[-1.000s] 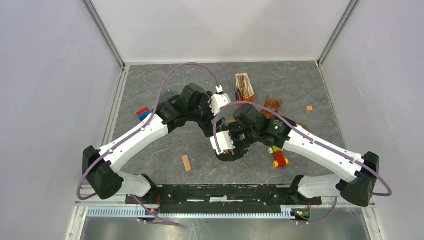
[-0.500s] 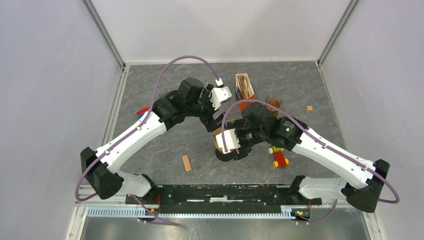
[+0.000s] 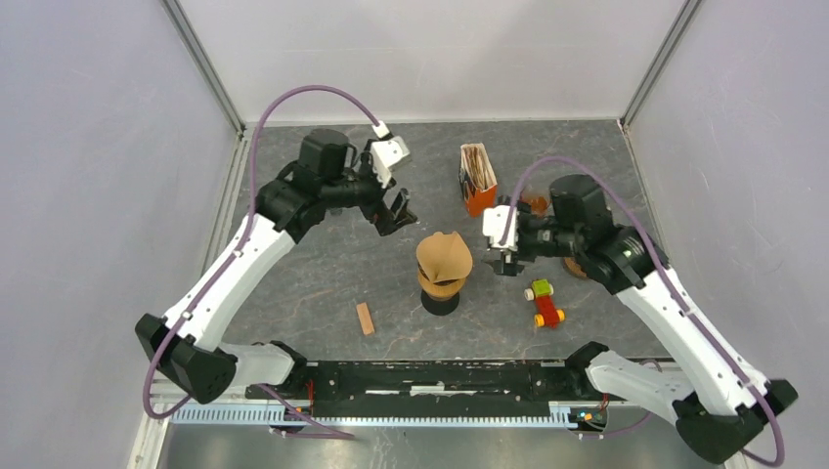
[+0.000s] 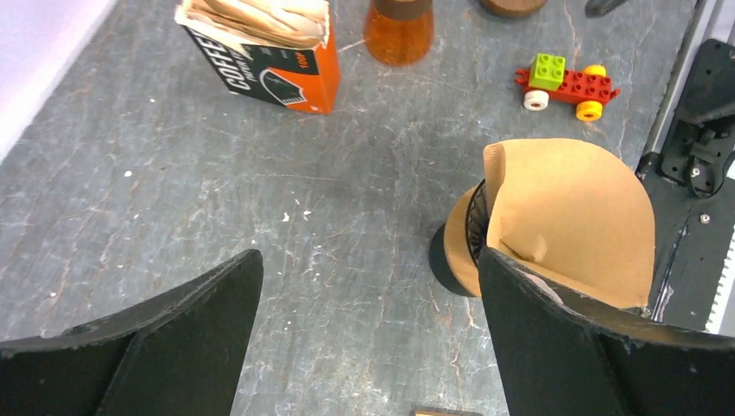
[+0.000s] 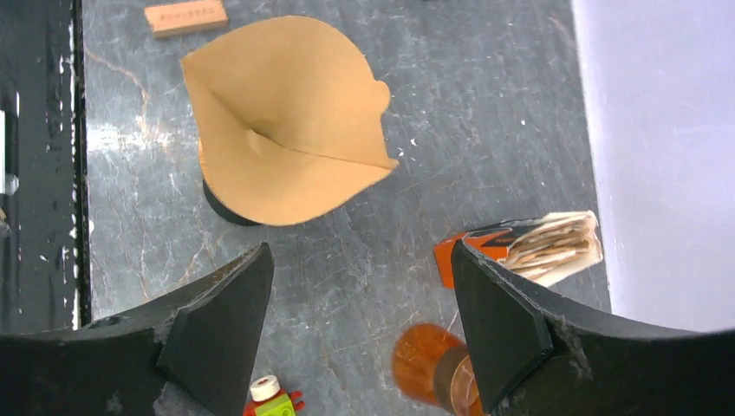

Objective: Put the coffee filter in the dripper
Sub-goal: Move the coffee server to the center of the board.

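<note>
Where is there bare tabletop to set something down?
Bare slate left of the dripper, between left arm and wooden block; also the far right corner. Crowded right of the dripper: filter box, amber jar, toy car, right claw.

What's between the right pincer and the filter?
Only bare table between the right pincer and the filter, seen in the top view.

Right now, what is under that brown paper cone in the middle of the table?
The coffee filter sits in a tan dripper that has a black base. The paper covers the dripper's inside, so how deep the filter reaches cannot be seen.
</note>
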Controlling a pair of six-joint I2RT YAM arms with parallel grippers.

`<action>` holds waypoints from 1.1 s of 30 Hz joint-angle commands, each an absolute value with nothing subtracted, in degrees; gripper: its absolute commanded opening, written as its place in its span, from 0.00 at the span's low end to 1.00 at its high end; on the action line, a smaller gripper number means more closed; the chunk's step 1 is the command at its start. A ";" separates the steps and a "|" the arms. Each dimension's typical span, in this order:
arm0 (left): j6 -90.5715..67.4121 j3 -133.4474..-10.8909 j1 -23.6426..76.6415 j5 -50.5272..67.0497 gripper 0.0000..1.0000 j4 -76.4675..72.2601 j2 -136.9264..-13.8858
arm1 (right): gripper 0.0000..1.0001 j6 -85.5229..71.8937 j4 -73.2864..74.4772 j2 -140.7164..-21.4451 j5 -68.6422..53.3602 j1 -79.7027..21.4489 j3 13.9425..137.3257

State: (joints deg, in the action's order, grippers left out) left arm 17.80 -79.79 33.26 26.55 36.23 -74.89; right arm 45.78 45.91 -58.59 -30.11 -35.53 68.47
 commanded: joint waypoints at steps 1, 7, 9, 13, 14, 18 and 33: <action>18.16 -78.69 31.05 35.83 1.00 37.62 -69.93 | 0.82 40.53 40.99 -54.04 -38.79 -29.94 63.94; 22.55 -71.88 28.96 41.84 1.00 37.84 -66.35 | 0.82 36.98 36.79 -52.15 -44.25 -24.29 56.93; 22.74 -68.70 27.55 44.05 1.00 35.75 -65.42 | 0.82 34.90 32.95 -50.82 -45.68 -23.04 52.12; 24.04 -58.29 25.18 49.90 1.00 29.41 -63.43 | 0.81 31.55 25.40 -49.20 -46.89 -22.04 44.79; 23.57 -56.09 24.91 49.98 1.00 26.97 -63.12 | 0.81 30.63 23.38 -49.38 -47.08 -21.93 43.25; 19.63 -48.04 23.07 49.60 1.00 15.44 -62.96 | 0.81 25.27 12.45 -50.92 -49.55 -21.97 34.83; 13.57 -42.60 17.83 49.16 1.00 -3.78 -68.27 | 0.96 8.79 -38.25 -61.94 -52.64 -26.01 12.36</action>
